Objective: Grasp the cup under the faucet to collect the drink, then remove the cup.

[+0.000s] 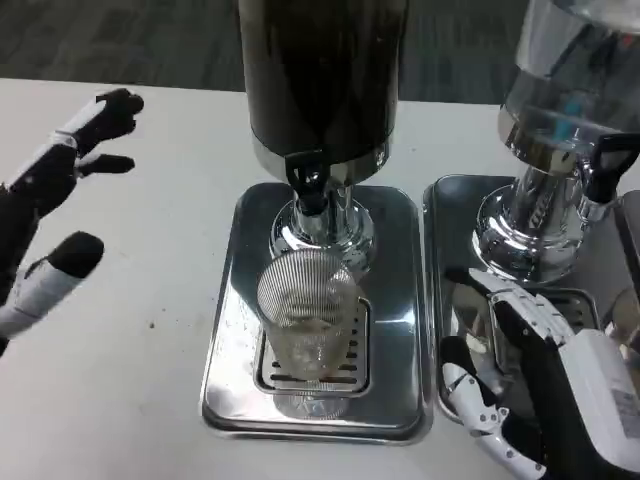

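Our left hand [55,200] hovers over the table's [120,400] left edge, fingers spread and holding nothing. Our right hand [540,370] sits low at the near right, over the right tray [455,200], fingers apart and also released, just beside the cup. The ribbed clear cup [307,310] stands on the grate of the middle tray [225,380], directly below the dark dispenser's [320,70] faucet [308,185].

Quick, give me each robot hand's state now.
Left robot hand: open, fingers spread, holding nothing.
Right robot hand: open, holding nothing, beside the ribbed cup.
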Motion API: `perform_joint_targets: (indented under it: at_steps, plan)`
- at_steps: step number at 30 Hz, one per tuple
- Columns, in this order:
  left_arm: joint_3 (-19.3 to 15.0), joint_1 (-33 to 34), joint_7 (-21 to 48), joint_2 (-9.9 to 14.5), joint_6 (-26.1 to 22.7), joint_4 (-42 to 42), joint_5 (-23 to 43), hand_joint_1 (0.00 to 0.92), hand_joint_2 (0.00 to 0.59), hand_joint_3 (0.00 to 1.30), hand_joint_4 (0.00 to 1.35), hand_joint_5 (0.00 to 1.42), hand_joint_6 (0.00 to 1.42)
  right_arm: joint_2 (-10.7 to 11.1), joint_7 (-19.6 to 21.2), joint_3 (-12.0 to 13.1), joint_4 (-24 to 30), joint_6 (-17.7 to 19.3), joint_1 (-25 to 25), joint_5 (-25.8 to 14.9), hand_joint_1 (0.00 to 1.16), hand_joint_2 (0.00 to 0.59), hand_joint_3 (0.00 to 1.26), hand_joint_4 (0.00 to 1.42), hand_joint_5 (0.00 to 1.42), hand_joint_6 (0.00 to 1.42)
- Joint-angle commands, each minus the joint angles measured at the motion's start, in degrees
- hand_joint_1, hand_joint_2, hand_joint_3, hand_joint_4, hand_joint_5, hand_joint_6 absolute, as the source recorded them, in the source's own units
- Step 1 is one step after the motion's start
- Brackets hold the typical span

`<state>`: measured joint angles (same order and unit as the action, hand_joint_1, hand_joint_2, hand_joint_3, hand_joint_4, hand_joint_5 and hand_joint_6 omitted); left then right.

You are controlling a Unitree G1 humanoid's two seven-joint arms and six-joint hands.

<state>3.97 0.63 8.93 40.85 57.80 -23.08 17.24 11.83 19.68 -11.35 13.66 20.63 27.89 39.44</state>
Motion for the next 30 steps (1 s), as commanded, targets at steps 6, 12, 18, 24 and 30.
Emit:
perform_joint_targets:
  at_steps: [6, 12, 18, 24, 30]
  plan:
    - [-7.1, 6.9, 33.1, -2.5, -26.3, 4.6, 26.1, 0.000, 0.095, 0.32, 0.22, 0.24, 0.35, -0.6, 1.2, -0.4, -1.7, 0.7, -0.8, -0.4, 0.32, 0.430, 0.24, 0.21, 0.17, 0.11]
    - [-10.2, 10.5, 43.0, -3.1, -42.0, 6.5, 28.5, 0.000, 0.088, 0.31, 0.19, 0.22, 0.33, -1.0, 1.8, -0.5, -2.9, 1.0, -1.6, -0.5, 0.32, 0.430, 0.24, 0.21, 0.17, 0.11]
    - [-12.3, 14.3, 50.8, -3.7, -55.1, 6.8, 28.2, 0.000, 0.064, 0.26, 0.14, 0.17, 0.28, -1.5, 2.8, -0.4, -4.4, 1.2, -2.1, -0.9, 0.32, 0.430, 0.24, 0.21, 0.17, 0.10]
    - [-13.9, 17.2, 54.2, -4.4, -62.1, 6.5, 26.9, 0.000, 0.053, 0.23, 0.11, 0.14, 0.24, -2.1, 3.6, -0.8, -5.3, 1.5, -2.2, -0.5, 0.32, 0.430, 0.24, 0.21, 0.17, 0.10]
    - [-14.6, 19.9, 55.9, -5.2, -65.5, 5.4, 24.8, 0.000, 0.062, 0.22, 0.09, 0.12, 0.22, -2.6, 4.6, -1.5, -5.9, 1.4, -2.3, -0.3, 0.32, 0.430, 0.24, 0.21, 0.17, 0.10]
